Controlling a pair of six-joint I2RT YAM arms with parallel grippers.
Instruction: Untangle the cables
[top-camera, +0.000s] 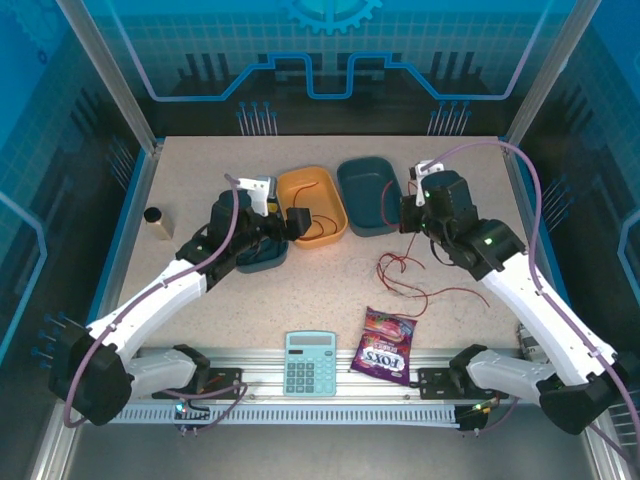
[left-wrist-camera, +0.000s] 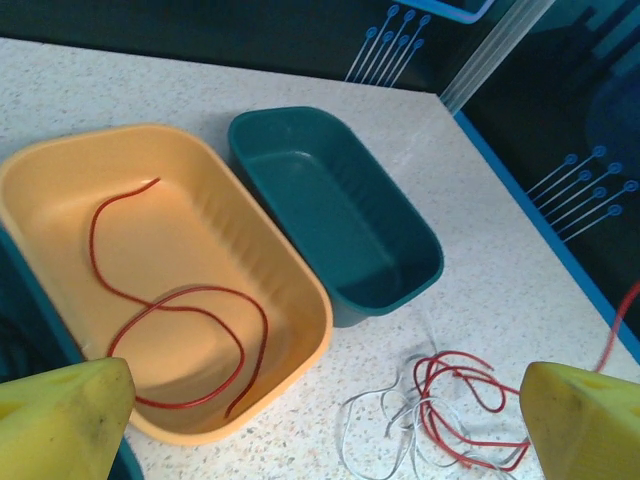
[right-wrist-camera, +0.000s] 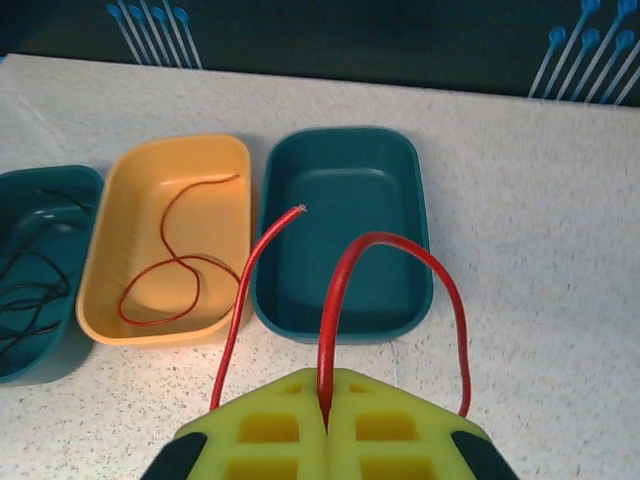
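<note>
Yellow tray (right-wrist-camera: 130, 180) has one red cable (right-wrist-camera: 165, 262), left-edge teal tray (right-wrist-camera: 50, 175) has the black cables (right-wrist-camera: 30, 290), so we're roughly halfway. Right end effector (right-wrist-camera: 327, 420) pinches a second red cable (right-wrist-camera: 385, 238); left end effector (left-wrist-camera: 320, 425) gapes wide. Red-white tangle (left-wrist-camera: 440, 400) sits on the bench (left-wrist-camera: 500, 270), lower right.

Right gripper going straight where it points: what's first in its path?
Probably the near wall of the empty teal tray, dead ahead of the right gripper, shut on a red cable. Height is unclear; it might clear the rim.
</note>
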